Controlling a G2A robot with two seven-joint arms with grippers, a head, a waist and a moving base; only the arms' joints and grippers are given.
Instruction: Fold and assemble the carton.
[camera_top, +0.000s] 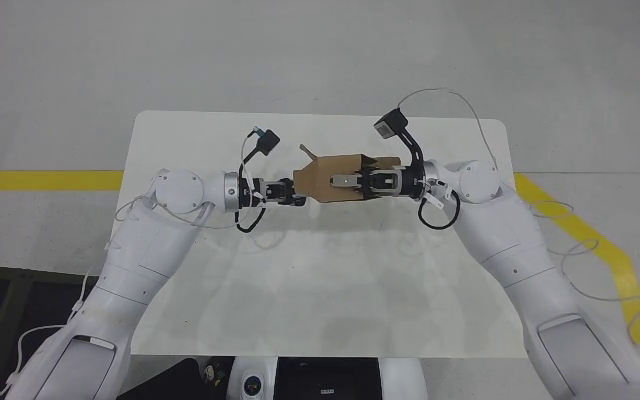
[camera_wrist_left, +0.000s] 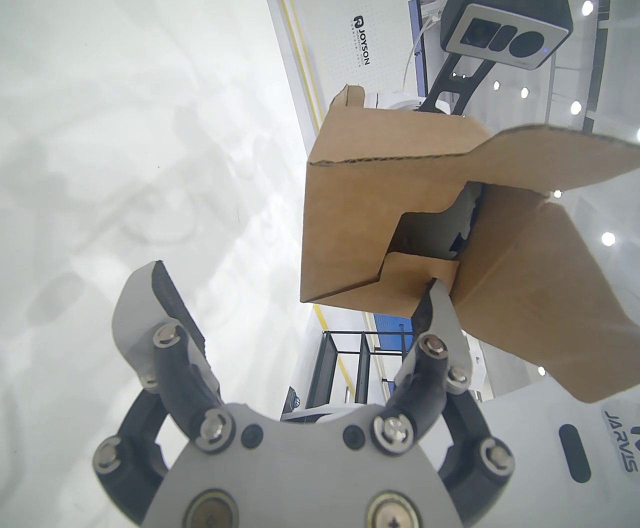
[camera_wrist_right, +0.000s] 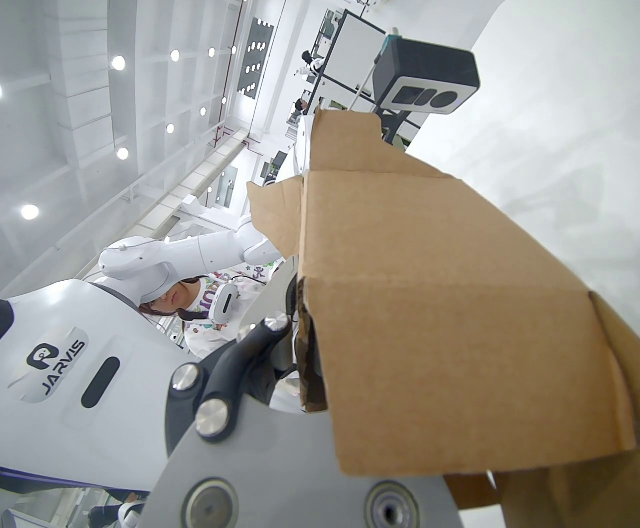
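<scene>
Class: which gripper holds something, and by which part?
The right gripper holds the carton by one wall at its open end. The left gripper is open, one fingertip touching its other end.

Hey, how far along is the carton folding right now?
Partway. Done: the carton is opened into a box shape. In hand: the right gripper holds it over the table, and the open left gripper has one finger against an inner end flap. Left: that end gapes, with an outer flap sticking out unfolded.
</scene>
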